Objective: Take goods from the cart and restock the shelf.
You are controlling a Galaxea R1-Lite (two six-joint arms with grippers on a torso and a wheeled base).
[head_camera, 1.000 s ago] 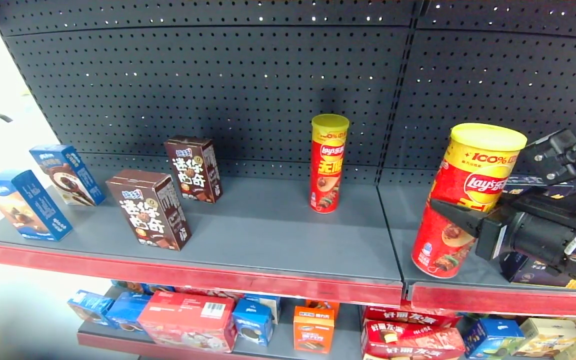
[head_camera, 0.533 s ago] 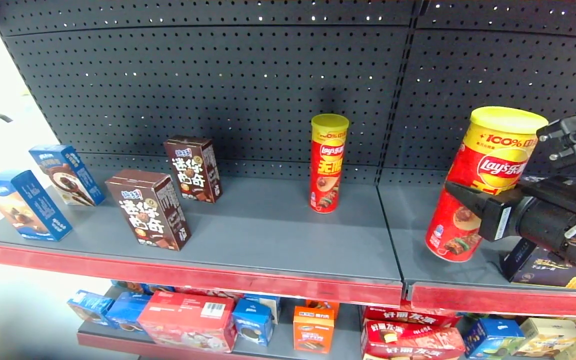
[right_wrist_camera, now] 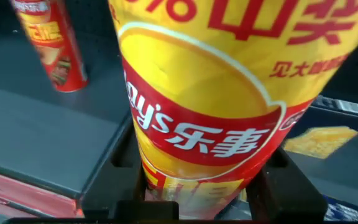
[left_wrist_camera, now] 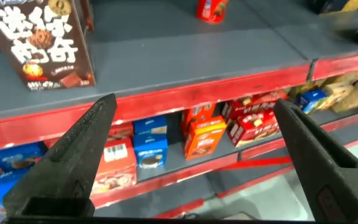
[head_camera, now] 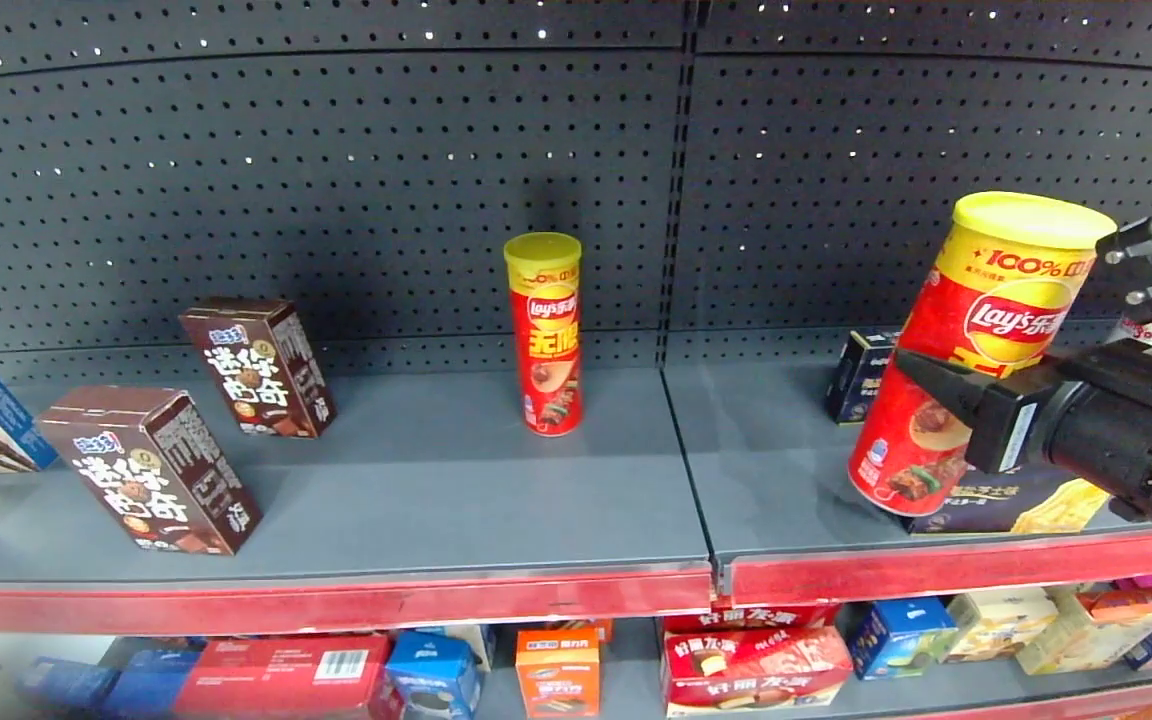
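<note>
Chip can (head_camera: 986,330) — tilted, clamped between the right gripper's (head_camera: 971,395) fingers, base beside a dark flat box (head_camera: 996,500) on the shelf (head_camera: 496,500). Second can (head_camera: 543,335) — upright, well apart from those fingers. Left gripper (left_wrist_camera: 191,155): fingers spread, nothing between them.

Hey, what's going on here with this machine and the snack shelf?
A two-armed robot is restocking a shop shelf. Its right gripper is clamped around a red and yellow chip can, holding it tilted, low over the right-hand part of the shelf, close to a dark flat box. The can is not yet set down upright. A matching can stands upright farther back, with brown boxes off to its left. The left gripper is open and empty, facing the shelf's red front edge.
</note>
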